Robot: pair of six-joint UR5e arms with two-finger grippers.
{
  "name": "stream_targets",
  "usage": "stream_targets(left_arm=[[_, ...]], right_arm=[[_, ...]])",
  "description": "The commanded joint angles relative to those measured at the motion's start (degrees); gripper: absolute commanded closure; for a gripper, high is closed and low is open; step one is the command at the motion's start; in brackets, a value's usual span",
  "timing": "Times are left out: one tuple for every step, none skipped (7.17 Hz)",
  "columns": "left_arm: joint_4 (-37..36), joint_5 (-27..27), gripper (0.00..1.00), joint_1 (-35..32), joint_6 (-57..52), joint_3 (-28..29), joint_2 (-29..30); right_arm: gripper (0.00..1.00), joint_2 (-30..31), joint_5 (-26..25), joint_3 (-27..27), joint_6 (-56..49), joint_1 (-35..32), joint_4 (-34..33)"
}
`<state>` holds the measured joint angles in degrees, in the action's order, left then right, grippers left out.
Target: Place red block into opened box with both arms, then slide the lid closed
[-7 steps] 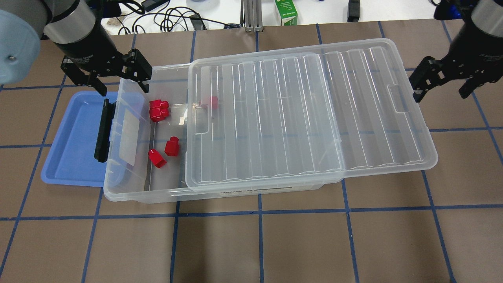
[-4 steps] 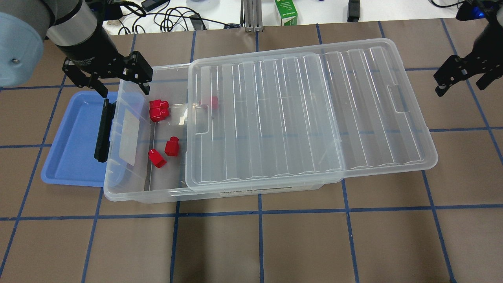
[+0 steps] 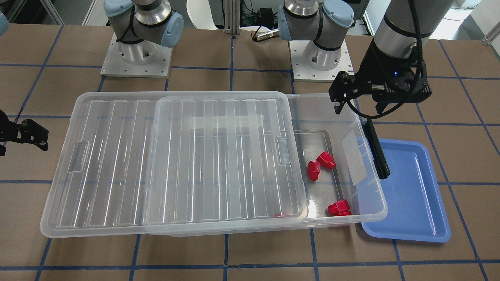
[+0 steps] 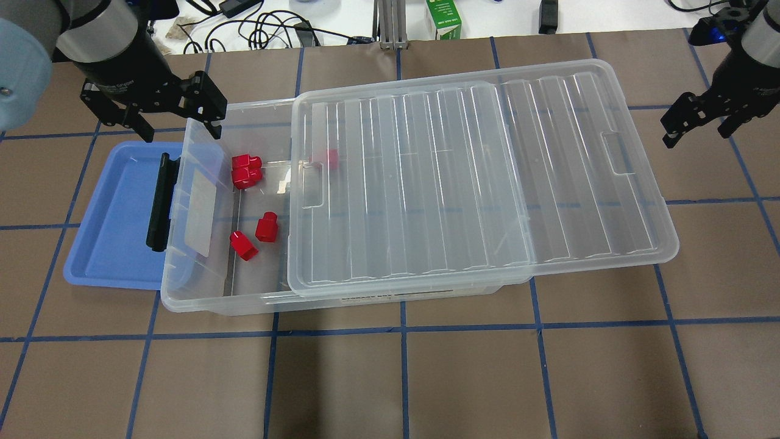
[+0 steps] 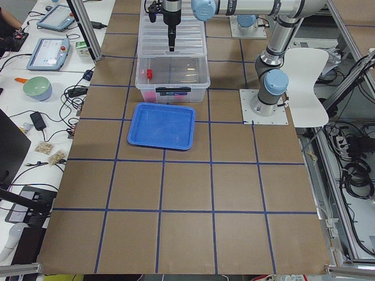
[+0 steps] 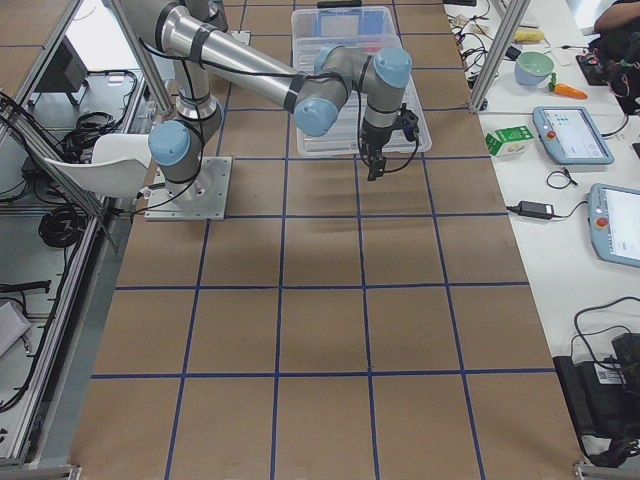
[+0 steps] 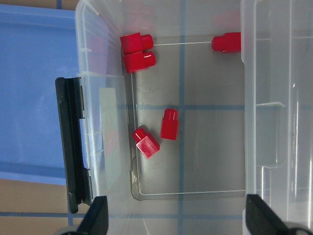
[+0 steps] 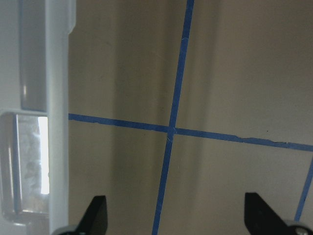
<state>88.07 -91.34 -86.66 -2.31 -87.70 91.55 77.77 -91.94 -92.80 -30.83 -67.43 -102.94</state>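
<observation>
The clear box [image 4: 201,303] lies across the table, its left end uncovered. The ribbed lid [image 4: 475,177] rests on it, shifted right and overhanging the box's right end. Several red blocks lie in the box: two side by side [image 4: 246,169], two more [image 4: 266,227] [image 4: 244,245], and one [image 4: 329,158] under the lid's edge. The left wrist view shows them below [image 7: 169,124]. My left gripper [image 4: 183,133] [image 3: 359,109] hangs open above the box's far left corner, holding nothing. Open and empty, my right gripper [image 4: 698,137] [image 3: 19,148] hovers over bare table just right of the lid.
A blue tray [image 4: 116,219] lies at the box's left end, partly under it. A black latch [image 4: 159,201] sits on that end wall. A green carton [image 4: 443,18] and cables lie beyond the table's far edge. Both arm bases [image 3: 136,58] stand on the near side of the box.
My right gripper has drawn away from the lid's right edge, further right. My left gripper has shifted slightly back and left. Box, lid and blocks have not moved.
</observation>
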Motion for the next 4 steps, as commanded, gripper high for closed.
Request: stream_targets(left_arm=[[0.43, -0.77, 0.00, -0.52, -0.07, 0.33, 0.82], [0.35, -1.73, 0.00, -0.70, 0.54, -0.10, 0.91], [0.09, -1.04, 0.00, -0.70, 0.55, 0.50, 1.17], [0.17, -1.04, 0.00, -0.70, 0.55, 0.42, 1.08]], right_arm=[[0.00, -1.56, 0.18, -0.01, 0.60, -0.42, -0.50], [0.00, -1.48, 0.27, -0.97, 0.77, -0.59, -0.50], [0.00, -1.39, 0.35, -1.85, 0.77, -0.60, -0.59], [0.00, -1.39, 0.36, -1.95, 0.77, -0.77, -0.51]])
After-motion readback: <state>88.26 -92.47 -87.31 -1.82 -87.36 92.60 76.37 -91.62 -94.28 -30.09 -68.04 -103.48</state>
